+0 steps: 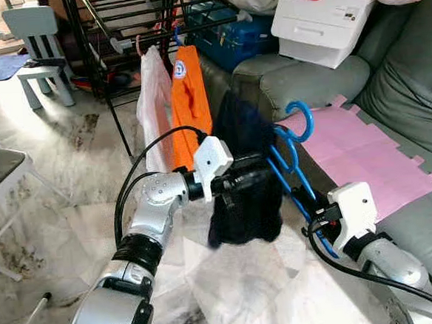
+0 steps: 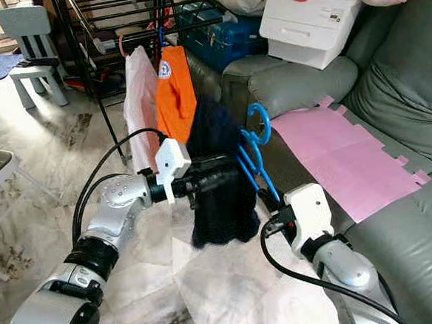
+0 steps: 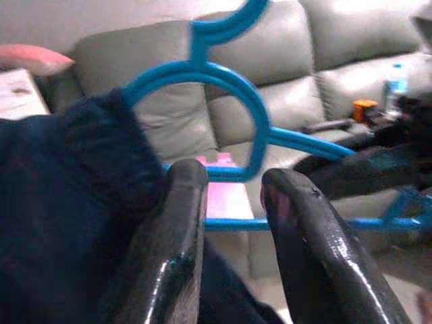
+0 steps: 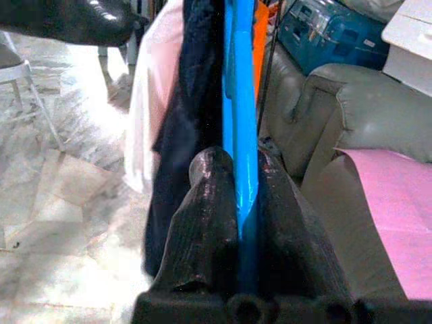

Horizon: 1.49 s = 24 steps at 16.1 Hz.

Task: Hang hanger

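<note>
Home: sofa, drying rack

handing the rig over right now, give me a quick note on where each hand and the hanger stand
Right hand: shut on the blue hanger, holding it beside the grey sofa.
Left hand: fingers parted, in against the dark navy garment draped on the hanger.
Drying rack: ahead, already carrying an orange garment and a pale pink one.
Done: garment on one end of hanger, hanger gripped.
Left: get garment onto the other end, carry it to the rack, hook it on the bar, release.

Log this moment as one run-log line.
right gripper: shut on blue hanger | left gripper: open at dark garment | drying rack: hanger not hung
</note>
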Tool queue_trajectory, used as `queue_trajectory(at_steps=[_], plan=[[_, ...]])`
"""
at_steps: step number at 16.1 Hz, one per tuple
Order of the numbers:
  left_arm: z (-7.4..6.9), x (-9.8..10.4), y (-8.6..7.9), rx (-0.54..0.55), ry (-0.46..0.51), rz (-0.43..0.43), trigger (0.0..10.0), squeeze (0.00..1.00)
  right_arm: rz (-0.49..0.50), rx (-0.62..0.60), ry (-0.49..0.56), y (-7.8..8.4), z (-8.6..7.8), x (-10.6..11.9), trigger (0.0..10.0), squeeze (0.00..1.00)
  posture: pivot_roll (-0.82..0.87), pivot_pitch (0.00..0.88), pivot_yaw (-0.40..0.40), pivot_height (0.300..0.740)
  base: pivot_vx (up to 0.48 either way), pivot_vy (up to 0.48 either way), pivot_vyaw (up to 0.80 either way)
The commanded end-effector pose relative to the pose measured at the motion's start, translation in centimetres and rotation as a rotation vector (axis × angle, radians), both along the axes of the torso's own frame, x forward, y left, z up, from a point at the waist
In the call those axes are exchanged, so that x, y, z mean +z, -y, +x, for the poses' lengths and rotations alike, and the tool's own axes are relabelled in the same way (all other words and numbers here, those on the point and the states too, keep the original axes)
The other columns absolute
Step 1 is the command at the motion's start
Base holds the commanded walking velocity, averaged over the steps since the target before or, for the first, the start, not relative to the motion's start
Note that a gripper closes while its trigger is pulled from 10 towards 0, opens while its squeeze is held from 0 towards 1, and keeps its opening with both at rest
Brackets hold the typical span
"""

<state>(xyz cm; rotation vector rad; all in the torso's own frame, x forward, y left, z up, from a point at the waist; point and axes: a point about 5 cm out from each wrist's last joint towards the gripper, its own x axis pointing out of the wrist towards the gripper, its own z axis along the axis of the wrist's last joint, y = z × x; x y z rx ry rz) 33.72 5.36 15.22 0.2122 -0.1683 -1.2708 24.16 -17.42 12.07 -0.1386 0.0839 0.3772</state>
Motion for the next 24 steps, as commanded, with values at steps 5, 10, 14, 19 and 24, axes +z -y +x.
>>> queue_trajectory(at_steps=[5, 10, 14, 19, 24], plan=[[0.7, 0.7, -0.8, 0.078, 0.005, -0.043, 10.0, 1.00, -0.009, 0.000, 0.137, 0.0, -0.2, 1.6, 10.0, 0.00, -0.06, 0.000, -0.040, 0.740, 0.000, 0.000, 0.00], [3.0, 4.2, -3.2, 0.230, 0.188, -0.028, 10.0, 1.00, -0.014, 0.129, 0.088, 0.0, -2.3, 1.2, 10.0, 0.00, -0.06, 0.000, -0.041, 0.740, 0.000, 0.000, 0.00], [2.4, 3.1, -4.5, 0.134, 0.343, 0.213, 10.0, 1.00, -0.020, 0.256, -0.011, 1.5, -4.4, 1.1, 10.0, 0.00, -0.06, 0.000, -0.029, 0.740, 0.000, 0.000, 0.00], [1.2, 0.6, -6.2, 0.015, 0.374, 0.400, 10.0, 1.00, -0.107, 0.332, -0.099, 3.8, -5.7, 1.0, 10.0, 0.00, -0.05, 0.000, -0.032, 0.740, 0.000, 0.000, 0.00], [1.6, 1.2, -6.9, 0.011, 0.434, 0.485, 10.0, 0.00, -0.111, 0.379, -0.124, 3.7, -5.7, 0.8, 10.0, 0.00, -0.04, 0.000, -0.036, 0.740, 0.000, 0.000, 0.00]])
